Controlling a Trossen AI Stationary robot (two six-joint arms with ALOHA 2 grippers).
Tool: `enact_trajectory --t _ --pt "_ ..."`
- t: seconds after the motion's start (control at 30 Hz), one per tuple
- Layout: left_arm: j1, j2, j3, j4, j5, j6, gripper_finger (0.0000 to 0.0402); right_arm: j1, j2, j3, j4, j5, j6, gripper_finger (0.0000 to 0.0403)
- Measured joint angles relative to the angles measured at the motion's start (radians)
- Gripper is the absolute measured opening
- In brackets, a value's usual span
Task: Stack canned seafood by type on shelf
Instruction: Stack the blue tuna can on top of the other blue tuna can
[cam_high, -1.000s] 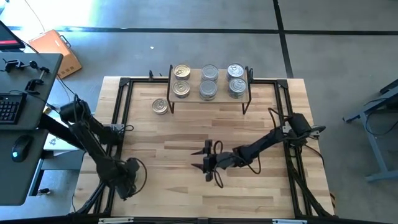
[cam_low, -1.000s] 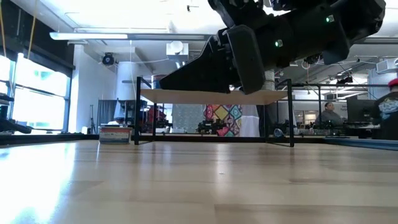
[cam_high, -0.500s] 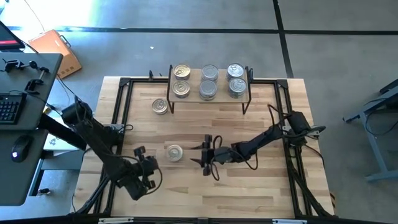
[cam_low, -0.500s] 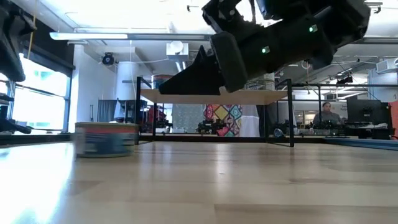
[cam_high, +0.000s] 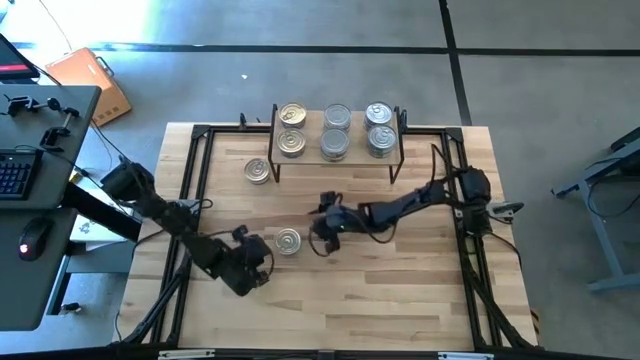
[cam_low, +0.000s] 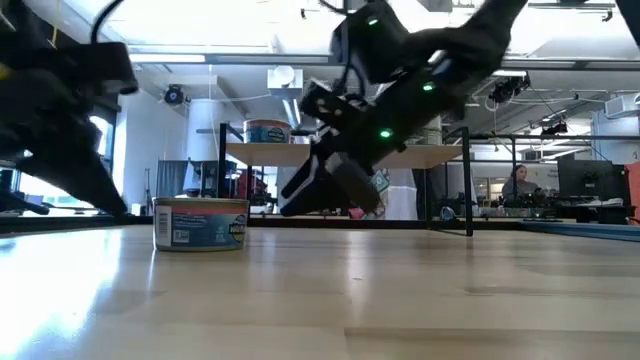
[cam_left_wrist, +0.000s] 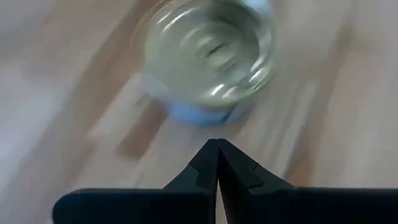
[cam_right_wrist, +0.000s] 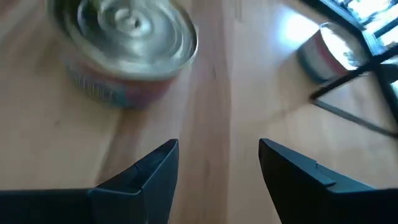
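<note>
A short round can with a silver lid (cam_high: 287, 241) stands on its base on the wooden tabletop, between my two grippers; the low view shows its blue label (cam_low: 200, 222). My left gripper (cam_high: 266, 250) is shut, and its tips (cam_left_wrist: 217, 146) point at the can (cam_left_wrist: 208, 53) from just short of it. My right gripper (cam_high: 316, 230) hovers open to the can's right and touches nothing; the can (cam_right_wrist: 127, 37) lies ahead of its fingers (cam_right_wrist: 217, 152). The shelf (cam_high: 336, 158) at the far edge carries several cans (cam_high: 335, 132).
One more can (cam_high: 258, 171) stands on the table beside the shelf's left leg, also seen in the right wrist view (cam_right_wrist: 326, 50). Black frame rails (cam_high: 192, 190) run along the table's left and right sides. Bare wood lies toward the near edge (cam_high: 350, 310).
My left gripper has swung from the near left corner toward the right and far side, up to the can. My right gripper has gone toward the far edge and a little left, toward the same can. That can did not show on the table a second ago.
</note>
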Motion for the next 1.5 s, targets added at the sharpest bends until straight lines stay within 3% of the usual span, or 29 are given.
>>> enact_trajectory --t 0.1,0.2,0.4,0.6,0.7,0.9,0.97,1.1,1.27,1.4,1.5 --pt "0.055 0.000 -0.079 0.249 -0.016 0.098 0.0000 -0.014 0.028 0.064 -0.071 -0.063 0.050 0.0213" --pt "0.118 -0.001 -0.116 0.335 -0.050 0.129 0.0000 -0.008 0.050 0.117 -0.143 -0.081 0.055 0.0213" --pt "0.196 -0.035 -0.122 0.251 -0.051 0.234 0.0000 0.052 0.061 0.192 -0.272 -0.085 0.125 0.0213" --pt "0.168 -0.124 -0.119 0.099 -0.059 0.223 0.0000 0.135 0.056 0.271 -0.443 -0.092 0.248 0.0213" --pt "0.127 -0.158 -0.120 0.055 -0.067 0.192 0.0000 0.184 0.056 0.276 -0.410 -0.088 0.228 0.0213" --pt "0.035 -0.165 -0.120 -0.009 -0.128 0.139 0.0000 0.223 0.098 0.217 -0.086 -0.020 0.013 0.0204" --pt "0.015 -0.156 -0.120 -0.003 -0.154 0.126 0.0000 0.206 0.132 0.213 -0.030 0.029 -0.019 0.0192" --pt "-0.008 -0.141 -0.120 0.000 -0.193 0.125 0.0000 0.162 0.182 0.216 0.087 0.017 -0.063 0.0162" --pt "-0.008 -0.139 -0.121 0.019 -0.214 0.183 0.0000 0.133 0.207 0.217 0.079 0.011 -0.042 0.0115" --pt "-0.015 -0.134 -0.121 0.103 -0.228 0.282 0.0000 0.130 0.205 0.219 0.046 0.014 -0.005 0.0057" --pt "-0.057 -0.124 -0.121 0.230 -0.240 0.464 0.0000 0.131 0.203 0.221 0.040 0.014 0.030 0.0013"
